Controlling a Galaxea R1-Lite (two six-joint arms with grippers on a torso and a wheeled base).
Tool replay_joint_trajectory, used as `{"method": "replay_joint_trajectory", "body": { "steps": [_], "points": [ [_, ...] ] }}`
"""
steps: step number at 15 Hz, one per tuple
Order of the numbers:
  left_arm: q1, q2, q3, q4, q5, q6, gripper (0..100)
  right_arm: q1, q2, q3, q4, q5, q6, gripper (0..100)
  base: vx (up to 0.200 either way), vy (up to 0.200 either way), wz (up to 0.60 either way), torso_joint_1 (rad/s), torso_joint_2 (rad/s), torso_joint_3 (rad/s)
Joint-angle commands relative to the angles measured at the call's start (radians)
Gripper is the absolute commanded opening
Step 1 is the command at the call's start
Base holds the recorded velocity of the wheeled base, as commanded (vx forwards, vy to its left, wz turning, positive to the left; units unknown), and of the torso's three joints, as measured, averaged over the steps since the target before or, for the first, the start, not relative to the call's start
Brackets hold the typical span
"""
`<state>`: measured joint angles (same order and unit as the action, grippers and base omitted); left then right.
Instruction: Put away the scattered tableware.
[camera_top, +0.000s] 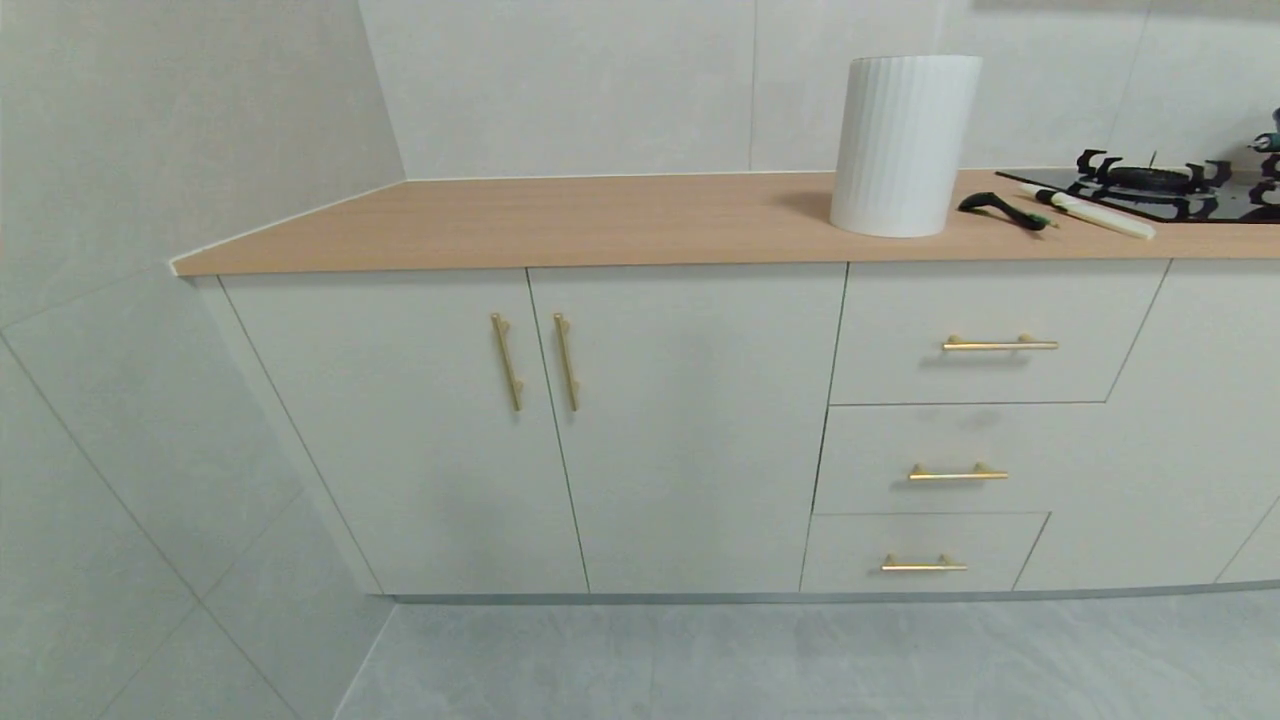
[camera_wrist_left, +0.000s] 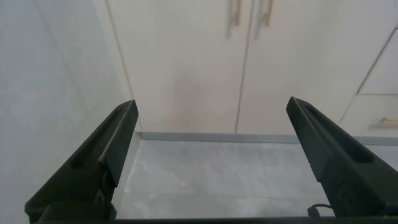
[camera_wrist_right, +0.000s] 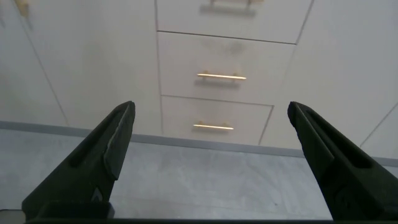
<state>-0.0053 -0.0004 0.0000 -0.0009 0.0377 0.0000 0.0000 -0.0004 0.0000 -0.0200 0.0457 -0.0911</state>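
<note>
Container: white cylinder (camera_top: 905, 145) upright on table (camera_top: 560, 215); contents hidden.
Drawers (camera_top: 960, 460): all closed.
Left pincer (camera_wrist_left: 211, 109): released, empty.
Right pincer (camera_wrist_right: 211, 111): released, empty.

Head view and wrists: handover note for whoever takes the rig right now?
Left gripper: open, empty, low before the cabinet doors.
Right gripper: open, empty, facing the drawers.
Things: black utensil and pale-handled utensil lie on the countertop, between the white ribbed container and the hob.
Done: nothing; all drawers shut.
Left: pick up both utensils and put them away.
</note>
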Motion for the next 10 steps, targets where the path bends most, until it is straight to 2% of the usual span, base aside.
{"method": "replay_joint_trajectory", "body": {
  "steps": [1, 6, 10],
  "points": [
    [0.001, 0.0, 0.0, -0.001, 0.001, 0.0, 100, 0.0, 0.002, 0.0, 0.0, 0.0, -0.001, 100, 0.0, -0.2, 0.0, 0.007, 0.0, -0.007],
    [-0.001, 0.0, 0.0, -0.001, 0.001, -0.002, 100, 0.0, 0.003, 0.0, 0.0, 0.0, 0.001, 100, 0.0, -0.2, 0.0, 0.001, 0.01, 0.003],
    [0.001, 0.0, 0.0, -0.001, 0.001, -0.002, 100, 0.0, 0.002, 0.0, 0.0, -0.001, 0.001, 100, 0.0, 0.0, 0.0, 0.0, 0.0, 0.0]
  ]
}}
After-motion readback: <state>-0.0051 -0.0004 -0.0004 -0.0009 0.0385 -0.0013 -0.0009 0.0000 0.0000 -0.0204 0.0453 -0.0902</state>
